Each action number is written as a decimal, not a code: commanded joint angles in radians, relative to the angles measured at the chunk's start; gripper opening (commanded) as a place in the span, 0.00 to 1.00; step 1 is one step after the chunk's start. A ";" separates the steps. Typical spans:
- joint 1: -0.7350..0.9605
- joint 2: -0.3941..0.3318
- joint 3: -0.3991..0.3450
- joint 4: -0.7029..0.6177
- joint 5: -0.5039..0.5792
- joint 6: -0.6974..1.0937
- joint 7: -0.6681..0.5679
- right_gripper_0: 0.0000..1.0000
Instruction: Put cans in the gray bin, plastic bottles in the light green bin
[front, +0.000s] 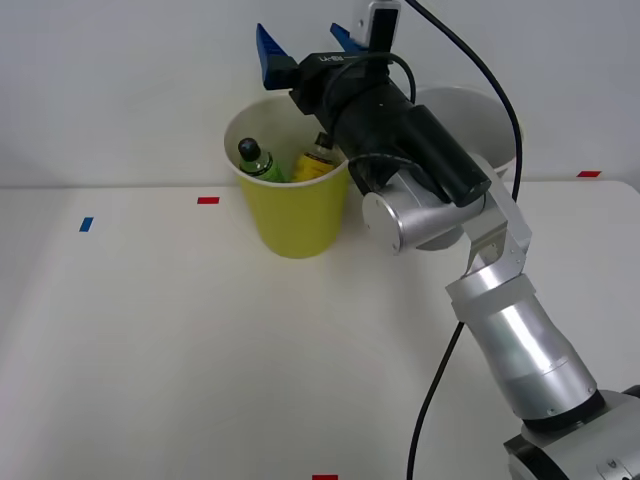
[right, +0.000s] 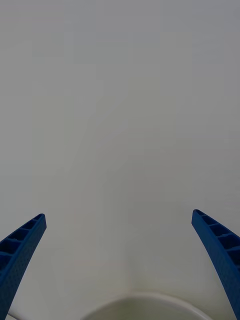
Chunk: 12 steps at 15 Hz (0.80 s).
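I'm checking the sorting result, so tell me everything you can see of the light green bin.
The round, tapered yellow-green plastic bin has a white rim and inside. It stands upright on the white table, near the far wall. Two small black-capped bottles lean inside it: one with a green label, one with a yellow label. The right arm's open blue gripper hangs above its rim without touching it.

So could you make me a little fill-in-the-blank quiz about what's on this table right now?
1. Both bottles sit inside the ____ bin.
2. The blue fingers are spread ____, holding nothing.
3. The green-labelled bottle's cap is ____.
4. The arm hides most of the ____ bin.

Missing words: lime; open; black; gray
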 joint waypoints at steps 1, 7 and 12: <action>0.002 -0.009 0.009 0.000 -0.001 -0.014 0.001 1.00; 0.075 -0.032 0.017 -0.094 -0.012 -0.014 -0.007 1.00; 0.302 -0.084 0.010 -0.336 -0.019 -0.015 -0.022 1.00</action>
